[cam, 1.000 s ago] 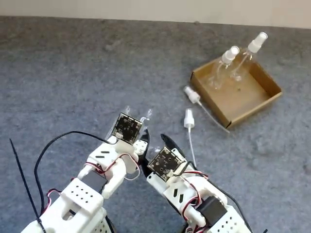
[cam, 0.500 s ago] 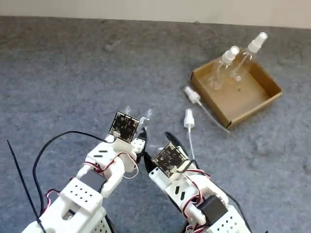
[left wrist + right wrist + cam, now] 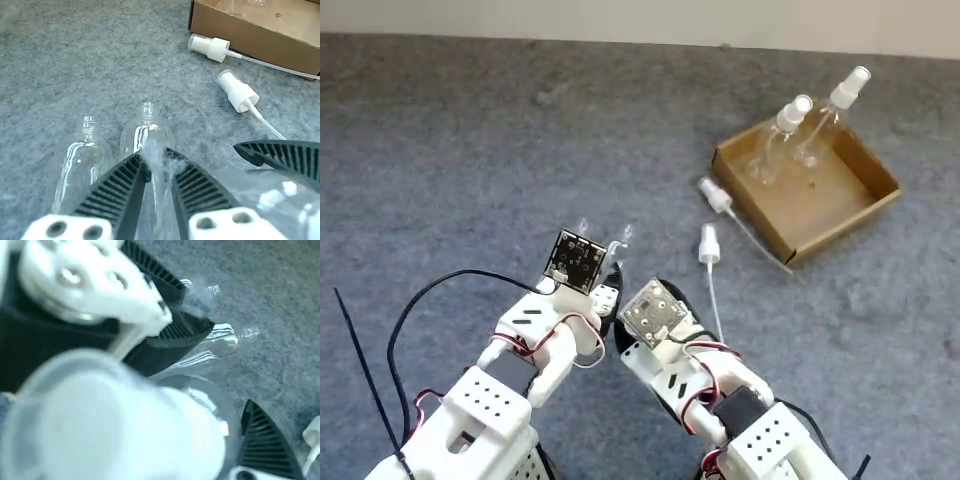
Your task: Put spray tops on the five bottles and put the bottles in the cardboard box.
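The left pincer (image 3: 157,161) hovers, shut, over the shoulder of a clear bottle (image 3: 146,131) that lies on the grey counter (image 3: 75,60) with its open neck pointing away from the arm. Just beside it lies a second bottle (image 3: 82,155), also uncapped and parallel to the first. Close on the other side, the right pincer (image 3: 217,437) holds a third bottle (image 3: 125,430), with one ribbed finger (image 3: 262,440) against its side; that bottle sits so near the wrist camera that it is a blur. The two arms are almost touching at their tips.

Farther out, two loose spray tops (image 3: 710,245) (image 3: 715,194) lie on the counter, their thin tubes trailing. One is just beside the cardboard box (image 3: 840,215). Inside the box stand two capped bottles (image 3: 782,135) (image 3: 832,108), upright, near its far corner.
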Available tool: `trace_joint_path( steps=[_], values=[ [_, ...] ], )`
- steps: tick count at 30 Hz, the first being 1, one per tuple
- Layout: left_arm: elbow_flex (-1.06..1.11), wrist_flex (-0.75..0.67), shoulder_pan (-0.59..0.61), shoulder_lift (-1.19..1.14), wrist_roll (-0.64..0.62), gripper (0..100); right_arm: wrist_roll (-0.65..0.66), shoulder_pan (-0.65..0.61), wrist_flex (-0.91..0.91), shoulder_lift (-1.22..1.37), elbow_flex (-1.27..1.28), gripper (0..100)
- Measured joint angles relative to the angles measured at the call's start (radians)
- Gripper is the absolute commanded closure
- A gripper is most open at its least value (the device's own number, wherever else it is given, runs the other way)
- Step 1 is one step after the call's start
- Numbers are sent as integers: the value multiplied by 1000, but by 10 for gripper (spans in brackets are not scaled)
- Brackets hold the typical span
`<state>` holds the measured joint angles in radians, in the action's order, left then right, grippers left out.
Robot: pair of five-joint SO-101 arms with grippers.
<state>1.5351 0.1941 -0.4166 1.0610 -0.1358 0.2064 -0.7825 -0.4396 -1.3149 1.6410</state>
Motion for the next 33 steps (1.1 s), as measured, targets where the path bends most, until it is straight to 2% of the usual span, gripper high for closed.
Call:
trace_joint_path(
  steps=[7,12,24,33],
  values=[
    [0,0,0,0,43,995,0,0,98,104,0,736],
    [0,0,55,0,51,995,0,11,155,186,0,817],
    [20,0,66,0,51,995,0,52,158,157,0,825],
    [20,0,66,0,52,995,-3,132,-34,60,-80,826]
  ],
)
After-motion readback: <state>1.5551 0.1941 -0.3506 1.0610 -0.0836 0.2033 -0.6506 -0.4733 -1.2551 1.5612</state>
